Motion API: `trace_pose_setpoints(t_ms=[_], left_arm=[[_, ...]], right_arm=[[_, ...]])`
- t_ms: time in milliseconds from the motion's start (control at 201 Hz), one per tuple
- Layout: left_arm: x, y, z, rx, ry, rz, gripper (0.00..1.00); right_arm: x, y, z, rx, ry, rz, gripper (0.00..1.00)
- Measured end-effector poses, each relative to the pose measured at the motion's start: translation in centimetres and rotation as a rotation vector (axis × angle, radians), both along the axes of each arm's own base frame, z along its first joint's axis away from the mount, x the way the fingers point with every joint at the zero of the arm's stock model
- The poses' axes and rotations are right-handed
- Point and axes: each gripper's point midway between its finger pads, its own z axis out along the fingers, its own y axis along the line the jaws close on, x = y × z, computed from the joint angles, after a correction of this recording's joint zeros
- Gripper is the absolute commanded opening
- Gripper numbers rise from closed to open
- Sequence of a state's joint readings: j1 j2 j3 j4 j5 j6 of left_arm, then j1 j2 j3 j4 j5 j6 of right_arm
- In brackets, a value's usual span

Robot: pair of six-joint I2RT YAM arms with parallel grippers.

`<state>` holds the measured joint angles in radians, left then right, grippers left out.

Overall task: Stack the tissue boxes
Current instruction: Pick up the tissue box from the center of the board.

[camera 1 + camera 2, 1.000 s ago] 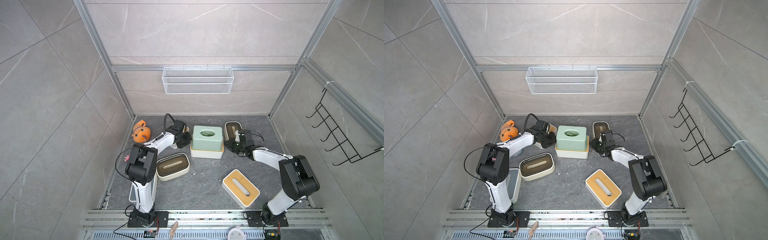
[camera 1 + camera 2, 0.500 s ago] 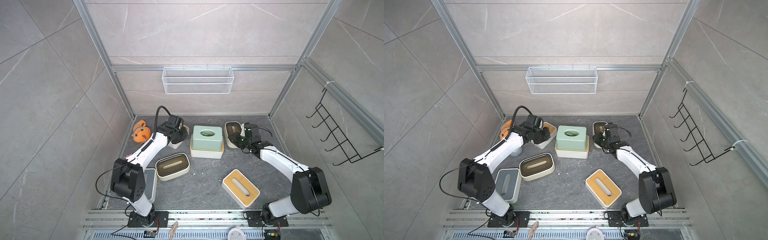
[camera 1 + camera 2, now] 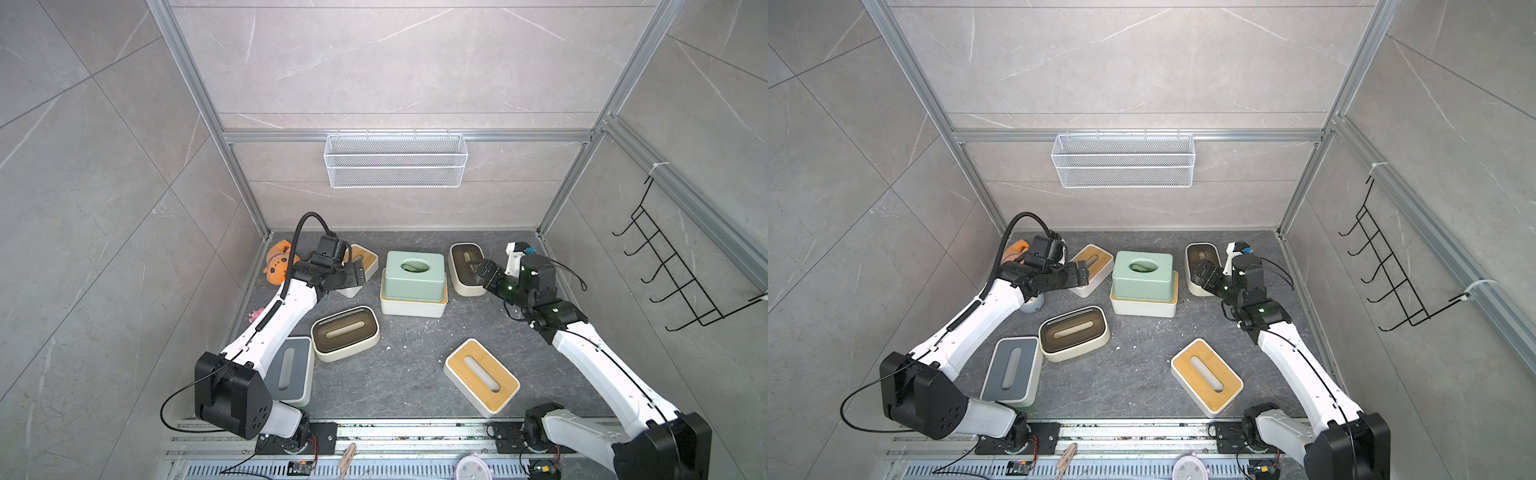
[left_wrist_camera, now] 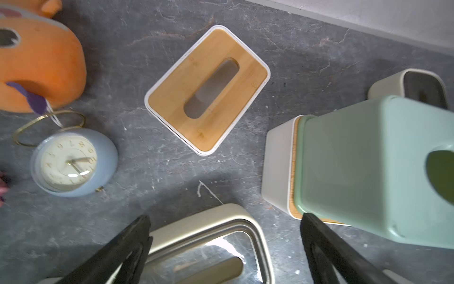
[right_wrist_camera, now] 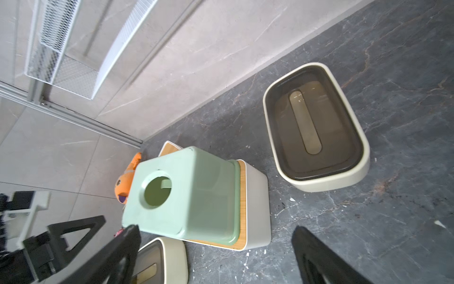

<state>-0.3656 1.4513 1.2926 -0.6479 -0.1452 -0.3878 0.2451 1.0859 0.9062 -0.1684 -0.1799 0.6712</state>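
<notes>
- Top views both give me, nearest, a grey-lidded white box (image 3: 291, 370) on the left and a bamboo-lidded white box (image 3: 482, 376) on the right, each lying alone on the floor.
- Mid-floor, left of centre, I see a cream box with brown lid (image 3: 345, 332).
- Far centre, the pale green box (image 3: 413, 274) sits stacked on a white base box (image 3: 411, 307) with a bamboo lid.
- The left gripper (image 3: 358, 272), fingers spread and empty, hangs by the far-left bamboo box (image 3: 365, 255).
- The right gripper (image 3: 482, 272), likewise spread and empty, hangs by the far-right cream box (image 3: 461, 266).

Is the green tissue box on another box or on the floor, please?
Stacked: the green tissue box sits on a white box, bamboo lid edge showing beneath it.
</notes>
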Motion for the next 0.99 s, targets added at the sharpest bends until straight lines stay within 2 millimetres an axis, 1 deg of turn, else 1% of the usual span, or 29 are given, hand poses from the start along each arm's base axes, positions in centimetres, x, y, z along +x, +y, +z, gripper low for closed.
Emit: trace_pose_setpoints(t_ms=[100, 254, 354, 494, 553, 703, 808, 907, 992], left_arm=[[0.8, 0.4, -0.9, 0.056, 0.001, -0.038, 0.97], [2.4, 0.1, -3.8, 0.147, 0.058, -0.127, 0.91], [4.1, -0.3, -5.3, 0.194, 0.09, -0.178, 0.87], [5.8, -0.7, -6.9, 0.239, 0.115, -0.242, 0.86], [6.2, -0.7, -7.3, 0.239, 0.123, -0.26, 0.85], [7.7, -0.4, -8.1, 0.233, 0.138, -0.279, 0.8], [8.6, -0.3, -8.6, 0.237, 0.148, -0.289, 0.78], [8.9, -0.5, -9.3, 0.239, 0.167, -0.307, 0.77], [9.2, -0.7, -9.8, 0.236, 0.177, -0.318, 0.74]], right_arm=[[-1.3, -0.2, 1.2, 0.004, -0.047, 0.009, 1.0], [-3.4, -0.6, 2.5, 0.022, -0.106, 0.022, 1.0], [-4.1, -0.4, 3.0, 0.035, -0.124, 0.043, 1.0], [-5.1, -0.1, 3.2, 0.049, -0.143, 0.071, 1.0], [-5.7, 0.1, 3.7, 0.06, -0.161, 0.09, 1.0], [-7.7, 0.5, 6.0, 0.091, -0.231, 0.144, 1.0], [-9.0, 0.9, 6.9, 0.107, -0.258, 0.187, 1.0], [-10.5, 1.1, 7.2, 0.113, -0.276, 0.222, 1.0], [-11.7, 1.0, 6.7, 0.106, -0.271, 0.233, 1.0]])
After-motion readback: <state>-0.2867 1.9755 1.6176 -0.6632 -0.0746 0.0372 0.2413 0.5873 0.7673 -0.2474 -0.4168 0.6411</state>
